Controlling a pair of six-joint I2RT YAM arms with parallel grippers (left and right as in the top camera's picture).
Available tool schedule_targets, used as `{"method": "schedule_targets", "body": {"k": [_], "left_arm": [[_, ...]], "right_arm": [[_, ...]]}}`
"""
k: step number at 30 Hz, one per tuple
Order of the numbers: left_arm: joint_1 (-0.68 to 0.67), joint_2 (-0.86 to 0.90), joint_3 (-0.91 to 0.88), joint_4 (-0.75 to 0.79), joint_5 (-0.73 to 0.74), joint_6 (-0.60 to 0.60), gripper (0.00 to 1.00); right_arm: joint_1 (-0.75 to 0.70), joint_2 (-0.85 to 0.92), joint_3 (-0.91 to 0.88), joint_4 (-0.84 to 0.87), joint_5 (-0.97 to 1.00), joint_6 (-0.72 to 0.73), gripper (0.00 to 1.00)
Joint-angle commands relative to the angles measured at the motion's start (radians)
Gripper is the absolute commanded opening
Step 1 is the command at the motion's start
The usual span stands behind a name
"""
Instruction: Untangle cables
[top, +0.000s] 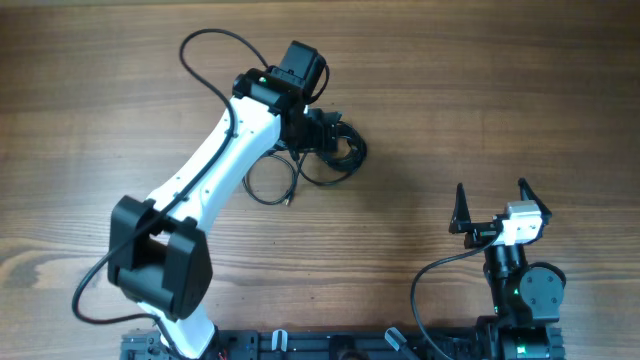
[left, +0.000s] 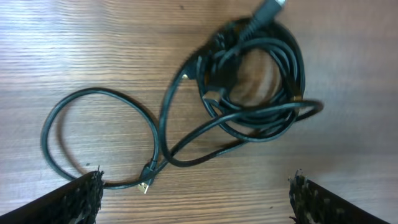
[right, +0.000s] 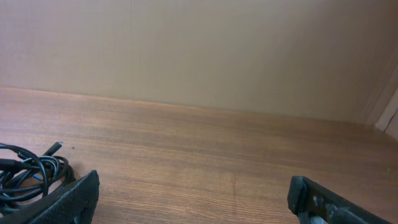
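White left arm (top: 215, 150), black joints; black right arm (top: 520, 285) with pointed tool (top: 490, 186).

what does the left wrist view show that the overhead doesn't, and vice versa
Left wrist only: how strands cross in the black cable bundle. Overhead only: the left arm and the right gripper, open and away from the cables. Both: bundle, loose loop and the plug beside it on the wooden table.
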Motion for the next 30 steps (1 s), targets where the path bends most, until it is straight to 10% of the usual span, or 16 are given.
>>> {"method": "schedule_targets", "body": {"k": [1, 14, 22, 30], "left_arm": [[-0.025, 0.035, 0.000, 0.019, 0.053, 0.194, 0.95], [-0.081, 0.106, 0.000, 0.249, -0.045, 0.443, 0.78], [-0.081, 0.126, 0.000, 0.244, -0.045, 0.442, 0.41], [-0.080, 0.131, -0.033, 0.225, -0.045, 0.454, 0.57]], "right_arm": [[-0.004, -0.008, -0.002, 0.002, -0.009, 0.013, 1.00], [-0.004, -0.008, -0.002, 0.002, -0.008, 0.012, 1.00], [-0.004, -0.008, -0.002, 0.002, -0.009, 0.013, 1.00], [-0.004, -0.008, -0.002, 0.002, -0.009, 0.013, 1.00]]}}
